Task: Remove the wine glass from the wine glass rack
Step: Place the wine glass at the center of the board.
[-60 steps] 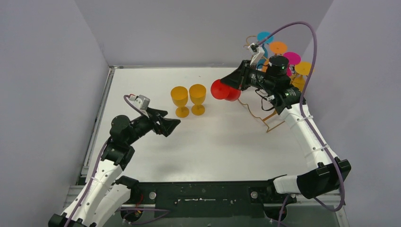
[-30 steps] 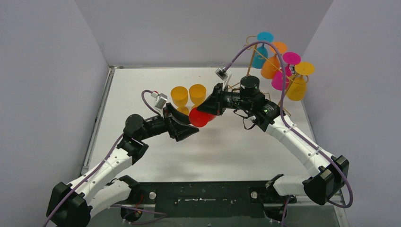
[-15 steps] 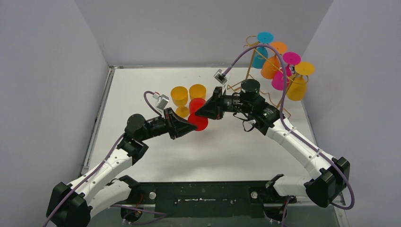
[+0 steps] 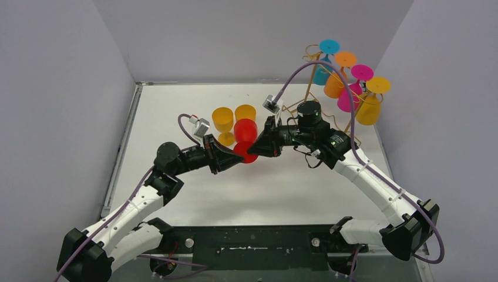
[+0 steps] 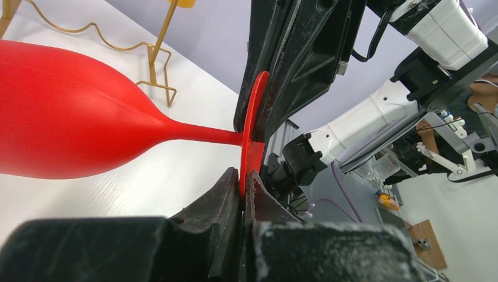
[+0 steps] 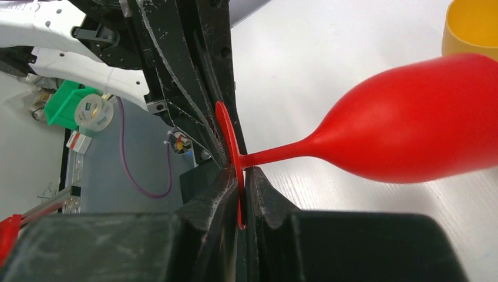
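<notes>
Your red wine glass [image 4: 245, 131] was off the wine glass rack [image 4: 309, 85], held on its side over mid-worktop [image 4: 176, 106], just in front of two yellow glasses [image 4: 224, 120]. Your left gripper [image 5: 242, 176] had its jaws clenched on the rim of the glass's foot. Your right gripper [image 6: 239, 175] pinched the same foot from the opposite side. Four coloured glasses [image 4: 347, 100] hung on the rack, far right.

place: lab | seen: grey booth walls [image 4: 59, 88], white table [image 4: 176, 100], green bin [image 6: 61, 106]
</notes>
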### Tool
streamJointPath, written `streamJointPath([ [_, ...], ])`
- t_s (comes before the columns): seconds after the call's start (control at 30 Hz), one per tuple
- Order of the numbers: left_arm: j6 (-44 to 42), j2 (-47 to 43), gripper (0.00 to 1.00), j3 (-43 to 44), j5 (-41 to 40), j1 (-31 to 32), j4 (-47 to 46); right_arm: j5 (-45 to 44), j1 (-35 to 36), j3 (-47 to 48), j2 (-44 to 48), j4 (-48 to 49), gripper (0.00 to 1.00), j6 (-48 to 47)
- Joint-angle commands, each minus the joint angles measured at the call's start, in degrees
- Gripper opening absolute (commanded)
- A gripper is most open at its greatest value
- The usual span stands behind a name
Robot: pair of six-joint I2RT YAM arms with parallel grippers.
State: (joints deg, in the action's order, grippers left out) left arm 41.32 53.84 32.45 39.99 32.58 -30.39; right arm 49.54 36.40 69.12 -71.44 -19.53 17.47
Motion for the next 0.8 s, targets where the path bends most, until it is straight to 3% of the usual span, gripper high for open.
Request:
streamJointPath([
  [0.0,-0.8,-1.3,0.01,1.3,2.4,0.3,-3.2,-0.9,0.2,0.2,2.8,3.5,0.02,0.2],
  [0.07,-0.7,-1.4,0.17,1.3,3.0,0.3,-3.2,-0.1,0.2,-0.1,2.9,5.0,0.0,1.4],
  [0.2,-0.7,-1.4,0.3,1.4,3.3,0.6,-2.8,0.5,0.2,-0.8,3.0,7.0,0.0,3.1],
  [0.63,2.9,-1.1,0.3,-0.4,1.1,1.1,-8.9,2.7,1.4,-3.3,3.2,10.1,0.0,5.1],
  [0.77,3.5,-2.0,0.24,-1.2,-0.5,1.1,-9.8,3.5,1.5,-3.7,3.2,10.6,0.0,5.1],
])
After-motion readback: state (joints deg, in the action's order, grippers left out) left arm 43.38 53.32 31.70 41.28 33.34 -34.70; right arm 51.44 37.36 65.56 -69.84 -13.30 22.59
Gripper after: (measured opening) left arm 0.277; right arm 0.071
